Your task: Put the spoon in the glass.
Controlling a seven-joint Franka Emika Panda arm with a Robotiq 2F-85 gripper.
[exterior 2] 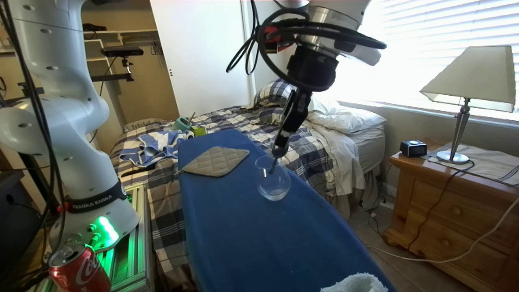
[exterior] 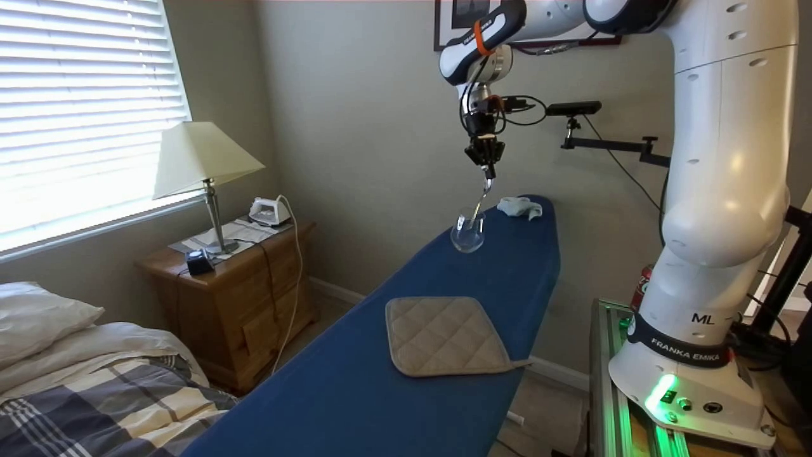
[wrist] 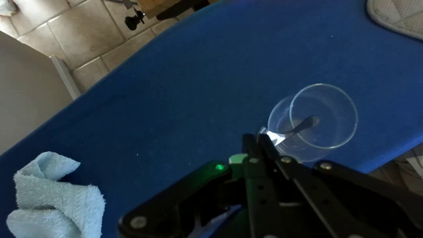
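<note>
The clear round glass (exterior: 468, 238) stands upright on the blue ironing board (exterior: 355, 387); it also shows in an exterior view (exterior 2: 274, 187) and the wrist view (wrist: 343, 140). My gripper (exterior: 489, 172) is above it, with fingers shut on one end of the metal spoon (exterior: 483, 193). The spoon (wrist: 294, 130) slants down, its thin handle toward the glass. In the wrist view the handle's end lies within the rim's outline, and in both exterior views it overlaps the upper glass. The fingertips (wrist: 257, 137) partly hide the gripped end. The gripper (exterior 2: 279, 151) is well above the rim.
A grey quilted pad (exterior: 447, 336) lies on the board on one side of the glass. A crumpled white cloth (wrist: 62, 201) lies on the other side, toward the board's tip. A bed (exterior 2: 227, 111) and a wooden nightstand (exterior: 228, 317) with a lamp stand beside the board.
</note>
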